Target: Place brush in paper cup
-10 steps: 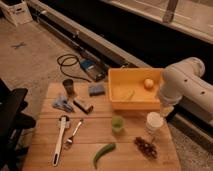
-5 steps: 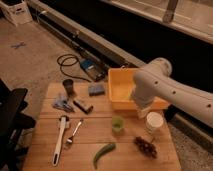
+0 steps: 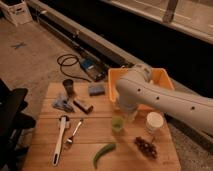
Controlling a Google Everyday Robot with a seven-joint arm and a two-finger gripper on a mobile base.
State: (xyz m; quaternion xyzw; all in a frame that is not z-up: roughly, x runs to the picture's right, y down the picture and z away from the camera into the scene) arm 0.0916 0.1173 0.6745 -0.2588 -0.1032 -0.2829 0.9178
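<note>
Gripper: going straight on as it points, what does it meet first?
Probably the small green cup just below the gripper, which points down over the wooden table; depth is unclear, so perhaps bare wood beside it.

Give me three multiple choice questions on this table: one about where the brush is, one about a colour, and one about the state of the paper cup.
1. Where is the brush?
A. on the floor
B. on the left part of the table, beside the fork
C. standing in a mug

2. What colour is the bin at the table's back edge?
A. yellow
B. red
C. black

3. What state is the white paper cup in?
A. tipped over
B. holding the brush
C. upright, with no brush in it

Answers: B, the brush lies flat next to the fork. A, the bin's walls are yellow. C, the cup stands upright on the right, while the gripper, at the end of the arm above the small green cup, is away from the brush.
</note>
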